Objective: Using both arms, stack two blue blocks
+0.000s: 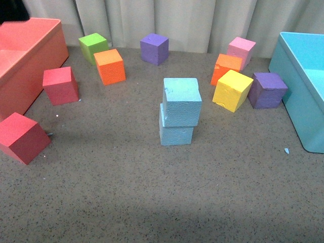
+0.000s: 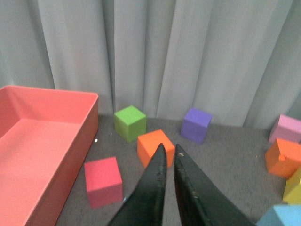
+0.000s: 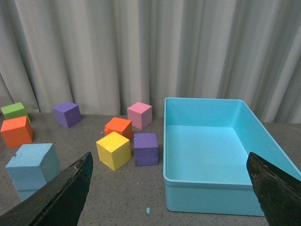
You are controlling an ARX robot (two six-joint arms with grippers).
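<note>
While the two blue blocks stand stacked near the middle of the speckled grey table (image 1: 152, 202), neither arm touches them. The upper blue block (image 1: 182, 101) rests on the lower blue block (image 1: 175, 132), shifted a little to the right and slightly twisted, so its edge overhangs.

In the left wrist view, the left gripper (image 2: 169, 157) has its fingers nearly pressed together with only a thin slit between them, holding nothing. It is raised over the left part of the table, with an orange cube (image 2: 154, 147) just beyond its tips; one corner of a blue block (image 2: 282, 216) shows at the picture's edge, well apart from the fingers.

In the right wrist view, the right gripper (image 3: 169, 188) is spread wide and empty, each finger at one side of the picture. The stack (image 3: 33, 165) lies beside its one finger, not between the two, and the turquoise bin (image 3: 211, 188) sits in the gap beyond them, at the table's right.

To the right of the stack stand a yellow cube (image 1: 232, 90) and a purple cube (image 1: 267, 90); at far left is a red bin (image 1: 30, 61).
</note>
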